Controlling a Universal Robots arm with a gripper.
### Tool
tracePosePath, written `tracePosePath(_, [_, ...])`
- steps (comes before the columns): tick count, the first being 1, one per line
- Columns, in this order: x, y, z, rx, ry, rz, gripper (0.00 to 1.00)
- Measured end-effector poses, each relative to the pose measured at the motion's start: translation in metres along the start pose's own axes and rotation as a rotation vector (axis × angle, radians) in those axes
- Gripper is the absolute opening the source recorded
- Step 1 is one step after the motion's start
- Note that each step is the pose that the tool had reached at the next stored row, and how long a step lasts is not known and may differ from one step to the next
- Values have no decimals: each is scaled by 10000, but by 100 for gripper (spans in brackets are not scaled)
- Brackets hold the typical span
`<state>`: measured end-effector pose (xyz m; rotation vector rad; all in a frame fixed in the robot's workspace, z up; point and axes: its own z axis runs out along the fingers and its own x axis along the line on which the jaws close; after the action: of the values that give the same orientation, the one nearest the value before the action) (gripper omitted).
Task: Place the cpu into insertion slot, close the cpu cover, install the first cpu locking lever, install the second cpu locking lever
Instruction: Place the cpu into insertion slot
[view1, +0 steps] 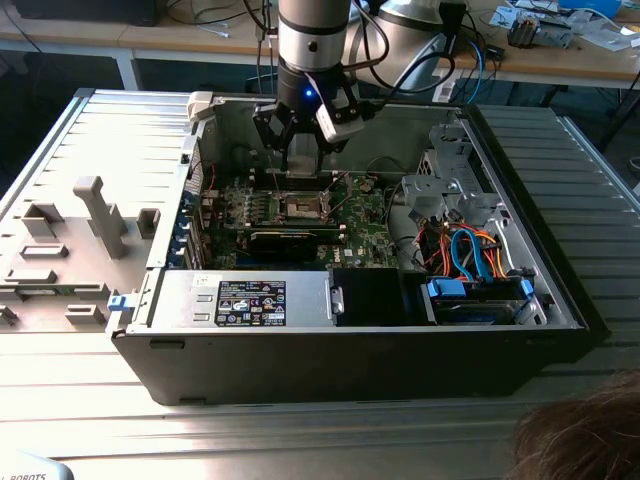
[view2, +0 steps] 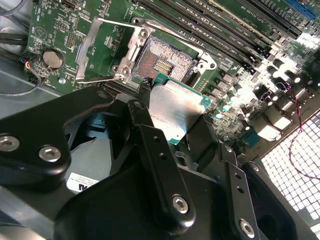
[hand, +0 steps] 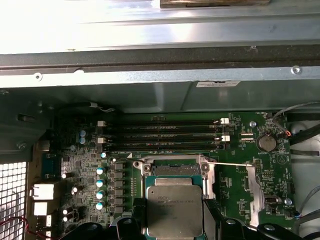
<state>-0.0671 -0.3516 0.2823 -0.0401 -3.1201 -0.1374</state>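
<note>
Open PC case (view1: 350, 360) lies on the ribbed metal worktop (view1: 300, 430). Inside it: green board (view1: 365, 225) at the back, a grey box w/ a label (view1: 250, 300) along the front wall, and a drive cage w/ orange & blue cables (view1: 470, 250) at the exterior view's right. A grey tray (view1: 60, 250) w/ upright blocks sits outside the case at the exterior view's left. The hand (view1: 303, 160) reaches down into the case close to the back wall. It is closed on the cpu (view2: 177, 112), black fingers (view2: 141, 111) pinching two opposite edges, metal top facing up. In the first wrist view the cpu (hand: 175, 210) hangs over the near part of the slot (hand: 175, 170), not seated. In the second wrist view the slot (view2: 162, 62) is bare, contact field uncovered, cpu edge just over its rim. The cover (view2: 102, 50) is flipped open & lies off to one side, green board showing thru its window. A thin wire lever (hand: 230, 164) sticks out free beside the slot. Room is tight: long memory slots (hand: 160, 132) run just past one side of the slot, a row of capacitors (hand: 100, 182) stands near another side, and a coin battery (hand: 265, 143) sits beyond the cover. Space straight above the slot is open.
</note>
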Motion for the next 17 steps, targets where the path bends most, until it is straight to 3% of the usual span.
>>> tracePosePath(17, [1, -5, 56, 0, 0, 0, 54])
